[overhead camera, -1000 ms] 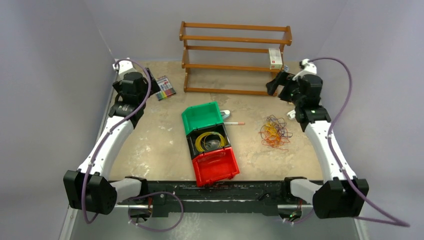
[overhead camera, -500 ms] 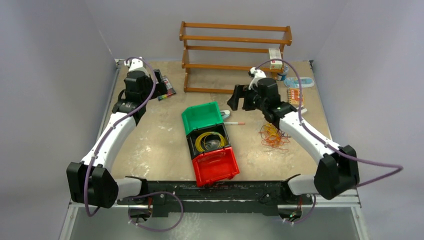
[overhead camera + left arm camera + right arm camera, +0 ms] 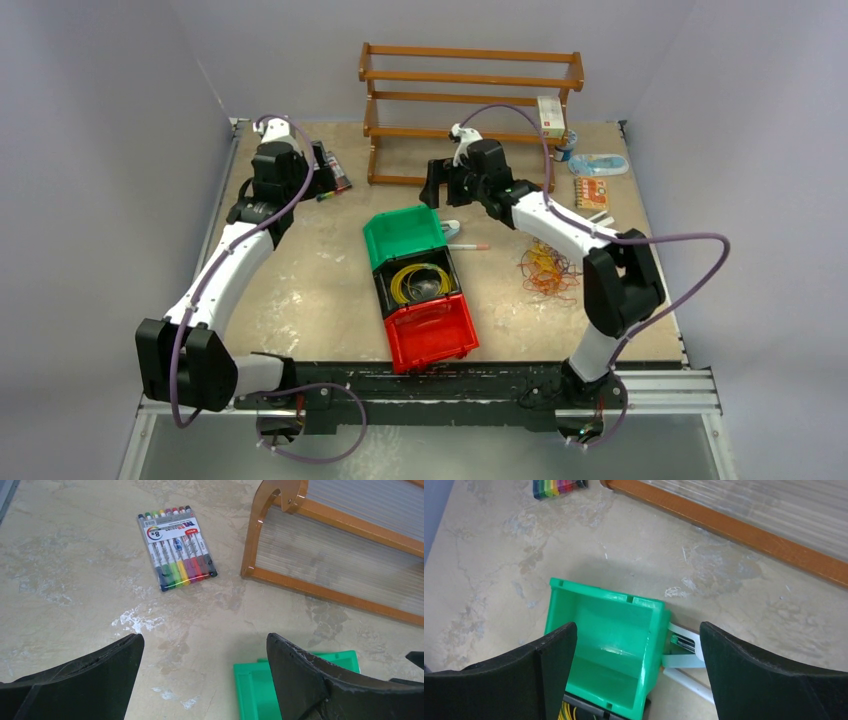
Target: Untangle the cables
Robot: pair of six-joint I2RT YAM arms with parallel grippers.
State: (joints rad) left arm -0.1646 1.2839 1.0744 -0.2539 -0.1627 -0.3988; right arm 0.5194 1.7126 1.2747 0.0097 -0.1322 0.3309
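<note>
Lying tangled, the cables (image 3: pixel 548 268) sit well apart from both jaws.

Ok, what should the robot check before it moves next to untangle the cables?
1. Right tool open: ok.
2. Left tool open: ok.
3. Both tools empty: ok.
4. Right tool over the tangled cables: not ok; it hangs over the green bin.
5. Yellow coil in the black bin, apart from the tangle: ok.
6. Where the strands knot: cannot tell, too fine.
</note>
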